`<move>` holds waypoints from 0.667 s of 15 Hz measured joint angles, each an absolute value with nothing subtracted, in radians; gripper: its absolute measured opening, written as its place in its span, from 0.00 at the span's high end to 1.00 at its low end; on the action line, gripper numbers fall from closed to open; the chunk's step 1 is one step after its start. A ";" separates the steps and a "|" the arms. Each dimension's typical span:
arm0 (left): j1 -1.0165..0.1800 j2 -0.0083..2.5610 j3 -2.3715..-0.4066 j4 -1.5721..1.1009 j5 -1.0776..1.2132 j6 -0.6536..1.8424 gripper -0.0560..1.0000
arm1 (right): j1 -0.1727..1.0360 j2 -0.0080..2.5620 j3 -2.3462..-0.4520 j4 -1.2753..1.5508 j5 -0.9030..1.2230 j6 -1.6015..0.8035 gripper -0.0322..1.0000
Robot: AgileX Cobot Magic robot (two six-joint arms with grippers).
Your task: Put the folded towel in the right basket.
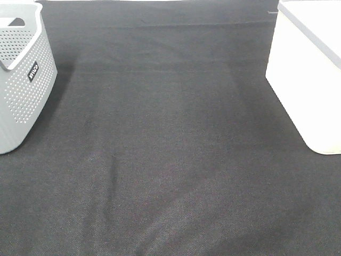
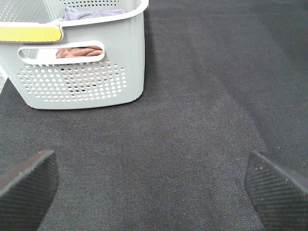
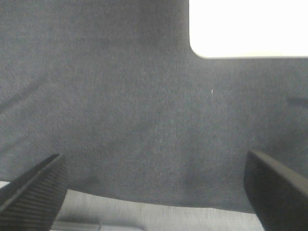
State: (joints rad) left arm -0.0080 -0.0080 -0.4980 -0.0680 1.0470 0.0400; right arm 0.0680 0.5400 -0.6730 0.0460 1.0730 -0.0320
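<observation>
**Dark cloth, two baskets**

Black cloth point(image 1: 170, 160) lies flat nearby. The left gripper point(image 2: 154, 186) and right gripper point(image 3: 154, 185) hang wide open, holding nothing. Far left, a brown towel point(image 2: 79, 51) peeks from the gray basket point(image 1: 21, 96). The white basket point(image 1: 309, 90) sits far right, its inside hidden.

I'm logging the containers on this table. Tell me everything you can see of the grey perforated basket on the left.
The grey basket looks like plastic, with rounded corners, walls dotted with small holes and a slot handle below a paler rim. It stands upright on the black cloth at the far left. A dark logo tag sits on one wall, a yellow sticker on the rim. Inside lie a brownish towel and a blue-grey cloth.
</observation>
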 joint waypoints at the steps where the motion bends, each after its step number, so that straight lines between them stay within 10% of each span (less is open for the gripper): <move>1: -0.008 -0.008 -0.498 -0.068 1.047 0.040 0.02 | 0.068 0.454 -0.611 0.046 1.056 -0.032 0.03; 10: -0.008 -0.008 -0.498 -0.068 1.047 0.040 0.02 | 0.068 -0.004 -0.462 0.021 1.106 -0.033 0.03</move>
State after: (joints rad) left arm -0.0080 -0.0080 -0.4980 -0.0680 1.0470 0.0400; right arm 0.0680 -0.0040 -0.4620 0.0210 1.1060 -0.0330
